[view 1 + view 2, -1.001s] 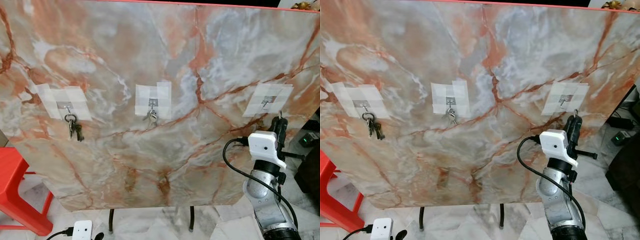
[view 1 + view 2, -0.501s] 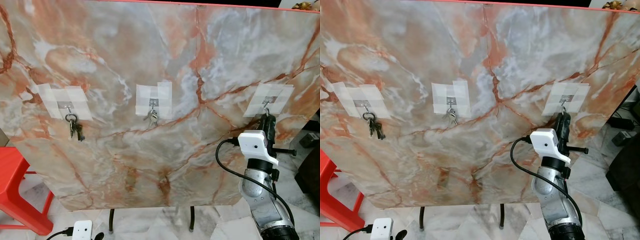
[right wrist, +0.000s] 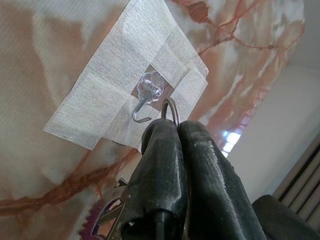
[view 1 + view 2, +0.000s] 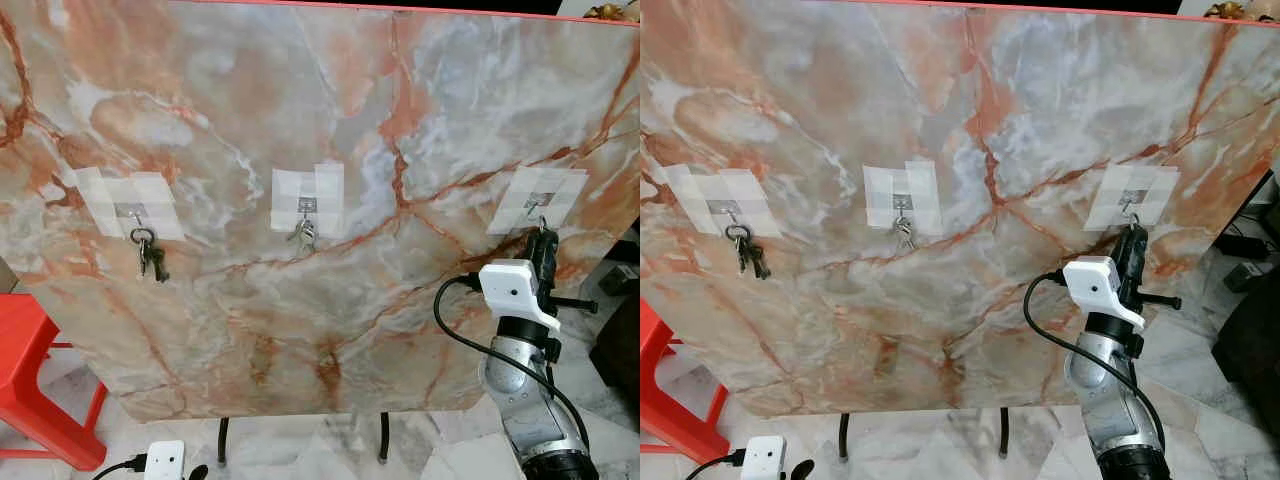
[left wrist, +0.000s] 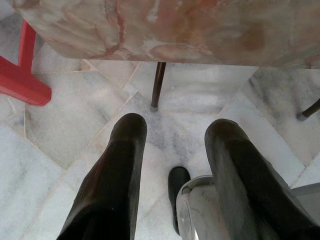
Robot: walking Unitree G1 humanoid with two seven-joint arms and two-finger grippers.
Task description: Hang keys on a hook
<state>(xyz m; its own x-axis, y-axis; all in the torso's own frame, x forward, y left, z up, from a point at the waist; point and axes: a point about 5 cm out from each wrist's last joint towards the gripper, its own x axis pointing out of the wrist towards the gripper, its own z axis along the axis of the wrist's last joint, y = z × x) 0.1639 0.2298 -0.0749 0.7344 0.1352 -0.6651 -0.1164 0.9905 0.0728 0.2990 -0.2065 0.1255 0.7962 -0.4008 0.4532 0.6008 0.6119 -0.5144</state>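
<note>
Board: marble-patterned panel [image 4: 330, 150] stands tilted on dark legs over a pale marble floor [image 5: 60, 145], with three taped patches across its face.
Right hook: clear hook [image 3: 146, 95] sits on the rightmost white tape patch [image 4: 540, 200]; nothing hangs on it.
Right gripper: the right gripper [image 3: 176, 131] is raised to the panel just below that hook, its two black fingers pinched together on a key ring [image 3: 170, 108].
Keys: the ring's loop pokes out above the fingertips, just beside the hook's curled end and not over it; the keys [image 3: 111, 216] dangle below the fingers.
Right wrist view: gives the ring, the hook's shape and the gap between them up close; in the head views the ring is only a small glint at the fingertips.
Head views: show the whole row, which the wrist view cannot: a left hook carrying a dark key bunch [image 4: 150, 255] and a middle hook carrying a small silver key bunch [image 4: 303, 234].
Right arm: silver forearm with a white camera block [image 4: 515, 290] and a looping black cable [image 4: 455, 325].
Left gripper: the left gripper [image 5: 175, 130] hangs low, fingers spread apart and holding nothing, pointed at the floor.
Left wrist view: adds the robot's own foot [image 5: 197, 210] and a panel leg [image 5: 157, 85].
Surroundings: red stool [image 4: 30, 370] stands at the left.
</note>
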